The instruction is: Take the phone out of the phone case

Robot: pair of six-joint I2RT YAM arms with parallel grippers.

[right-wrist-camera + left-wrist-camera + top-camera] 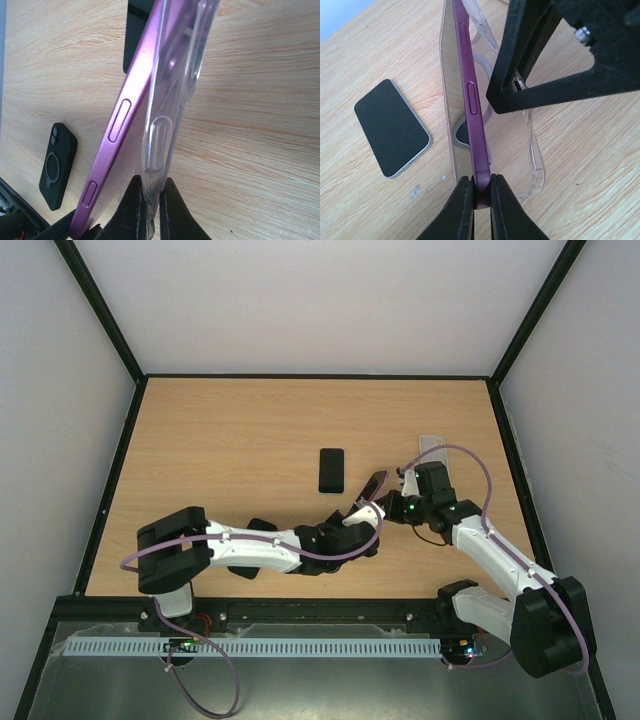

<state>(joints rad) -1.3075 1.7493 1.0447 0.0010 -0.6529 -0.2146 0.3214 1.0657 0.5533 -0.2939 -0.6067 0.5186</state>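
Now, left hand (481,194) tight on purple phone (472,100), right hand (151,202) tight on clear case (161,131).

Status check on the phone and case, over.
Left end effector shut on purple phone edge. Right end effector shut on clear case edge. Phone partly out. Black phone lies flat nearby, not touching.

Left arm (250,548) lies low, stretched from its base rightward toward the middle. Left gripper (481,189) is pinched tight on the phone (471,100) edge. Right arm (495,555) reaches from its base up and leftward. Right gripper (151,195) is pinched tight on the case (161,132) rim. The two grippers sit just beside each other, almost tip to tip.
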